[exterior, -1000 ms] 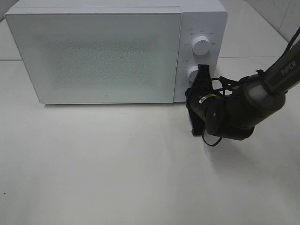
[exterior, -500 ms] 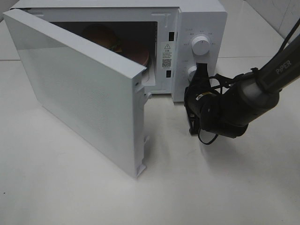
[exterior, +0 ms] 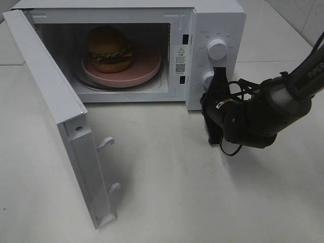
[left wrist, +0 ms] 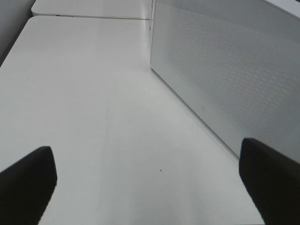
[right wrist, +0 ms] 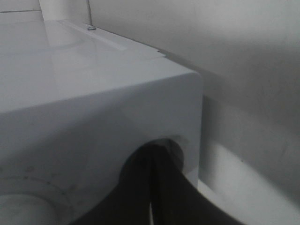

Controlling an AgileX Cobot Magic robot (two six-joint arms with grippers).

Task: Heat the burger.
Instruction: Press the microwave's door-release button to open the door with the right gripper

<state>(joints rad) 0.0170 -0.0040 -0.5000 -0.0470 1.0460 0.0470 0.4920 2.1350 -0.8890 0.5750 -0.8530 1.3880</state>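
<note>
Hidden: knob (exterior: 206,79) half behind my right pincer (exterior: 218,75), closed.
Cut off: my left pincer (left wrist: 150,183), spread wide.
Surface: white table (exterior: 167,202).

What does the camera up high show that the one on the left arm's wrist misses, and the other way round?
Only the high view: the burger on its pink plate inside the open microwave, the upper knob, and the right tool, shut, at the lower knob. Only the left wrist view: the left tool, jaws wide apart and holding nothing, and the dotted outer face of the microwave door. Both: that door and the white table.
</note>
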